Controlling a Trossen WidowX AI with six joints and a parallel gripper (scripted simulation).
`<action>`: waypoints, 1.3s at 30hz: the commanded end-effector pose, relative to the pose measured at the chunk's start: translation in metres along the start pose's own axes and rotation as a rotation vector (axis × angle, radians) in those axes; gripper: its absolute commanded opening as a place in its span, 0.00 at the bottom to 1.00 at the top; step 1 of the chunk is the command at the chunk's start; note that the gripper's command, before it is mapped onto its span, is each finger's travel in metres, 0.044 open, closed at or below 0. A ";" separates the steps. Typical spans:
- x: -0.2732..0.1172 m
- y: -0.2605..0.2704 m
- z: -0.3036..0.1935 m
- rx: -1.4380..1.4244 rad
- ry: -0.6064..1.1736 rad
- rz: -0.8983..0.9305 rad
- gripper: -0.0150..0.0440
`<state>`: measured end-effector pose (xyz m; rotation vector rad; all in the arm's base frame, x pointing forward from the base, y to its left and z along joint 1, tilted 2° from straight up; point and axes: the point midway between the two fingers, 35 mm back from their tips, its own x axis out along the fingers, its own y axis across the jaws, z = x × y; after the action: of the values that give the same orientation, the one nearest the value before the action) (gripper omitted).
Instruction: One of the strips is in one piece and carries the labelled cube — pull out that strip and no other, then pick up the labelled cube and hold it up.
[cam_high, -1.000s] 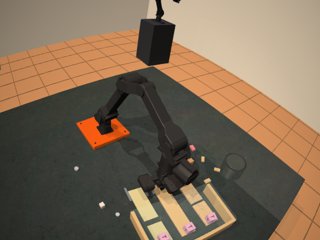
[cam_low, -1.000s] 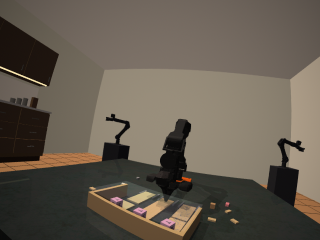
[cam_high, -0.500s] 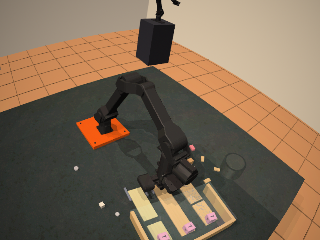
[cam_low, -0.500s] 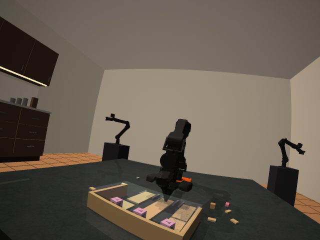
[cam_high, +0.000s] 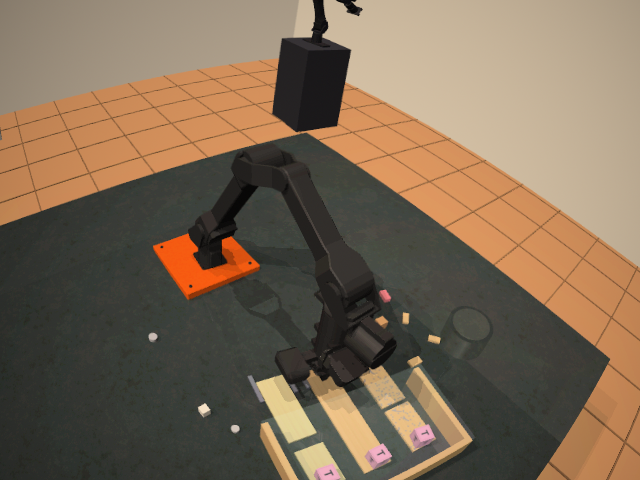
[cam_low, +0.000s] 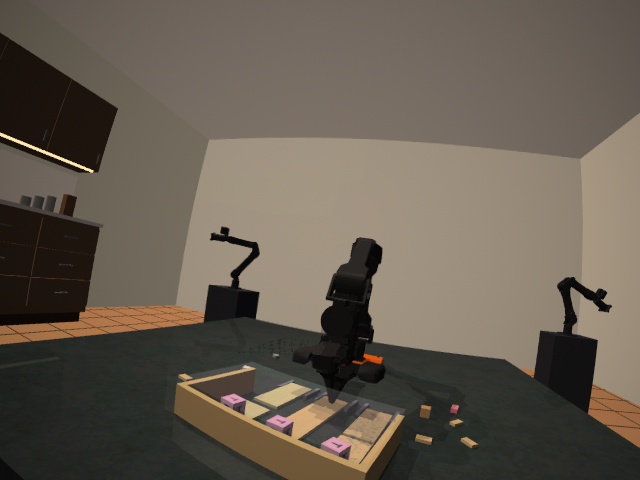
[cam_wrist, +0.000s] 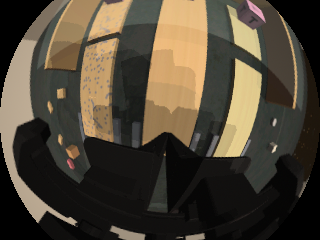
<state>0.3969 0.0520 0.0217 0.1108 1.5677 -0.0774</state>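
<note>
Pink T-marked cube (cam_high: 378, 455) on unbroken strip (cam_high: 347, 421)

The whole strip (cam_high: 343, 417), plain tan, lies flat in the middle lane of the tray, unbroken along its length. A pink cube (cam_high: 378, 455) marked T sits upright on its far end.

Inside the wooden tray (cam_high: 268, 439) lie three strips, two of them split into two pieces, and three pink cubes (cam_high: 379, 454). Beside the tray are five small blocks (cam_high: 434, 338), two white pegs (cam_high: 153, 337) and one white cube (cam_high: 204, 410).
</note>
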 end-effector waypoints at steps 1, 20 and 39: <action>0.003 0.000 -0.008 0.005 0.009 -0.002 0.25; 0.004 0.001 -0.037 0.005 0.011 -0.002 0.25; 0.005 0.001 -0.066 0.005 0.013 -0.001 0.25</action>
<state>0.3421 0.0602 0.0214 0.1129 1.5595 -0.0772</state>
